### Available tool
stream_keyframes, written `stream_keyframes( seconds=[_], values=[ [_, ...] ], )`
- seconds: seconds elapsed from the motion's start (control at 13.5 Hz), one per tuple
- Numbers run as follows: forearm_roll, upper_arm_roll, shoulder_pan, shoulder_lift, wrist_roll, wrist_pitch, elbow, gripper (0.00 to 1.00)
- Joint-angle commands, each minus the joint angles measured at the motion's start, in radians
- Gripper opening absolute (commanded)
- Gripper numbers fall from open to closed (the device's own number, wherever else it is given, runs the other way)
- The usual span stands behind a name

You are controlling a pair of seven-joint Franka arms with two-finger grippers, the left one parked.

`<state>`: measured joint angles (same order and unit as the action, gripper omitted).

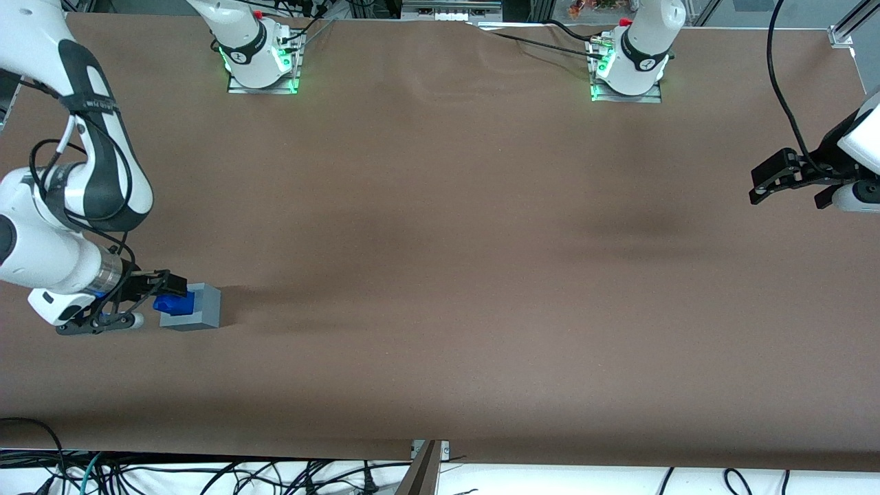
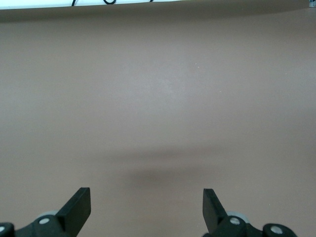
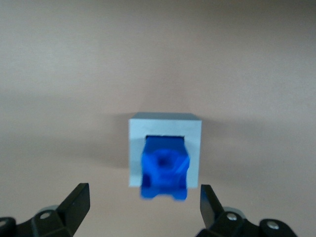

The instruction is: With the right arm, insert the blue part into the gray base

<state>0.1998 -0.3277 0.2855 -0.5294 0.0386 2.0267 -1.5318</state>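
The pincer [image 1: 148, 301] is open well above the blue part [image 1: 173, 303], its fingers apart and gripping nothing. The blue part sits in the recess of the gray base [image 1: 199, 311] on the brown surface [image 1: 440, 275], at the working arm's end. It seems to stick out over one edge, so a finger brushing it while pulling away could tilt it out.

Blue part [image 3: 164, 168] sits in the gray base's [image 3: 192, 148] square recess, sticking out, near the table's working-arm end.
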Motion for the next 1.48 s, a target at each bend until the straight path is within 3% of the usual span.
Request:
stream_keyframes(
  seconds=[0.0,0.15,0.3,0.52,1.4],
  values=[
    [-0.014,-0.045,0.006,0.118,-0.022,-0.095,-0.011,0.99],
    [-0.032,-0.059,0.006,0.233,-0.022,-0.202,-0.018,0.99],
    [-0.120,-0.070,0.007,0.334,-0.011,-0.322,-0.018,0.99],
    [-0.186,-0.053,0.007,0.448,0.012,-0.443,-0.027,0.99],
    [-0.188,0.030,-0.081,0.488,0.001,-0.477,-0.044,0.99]
  ],
)
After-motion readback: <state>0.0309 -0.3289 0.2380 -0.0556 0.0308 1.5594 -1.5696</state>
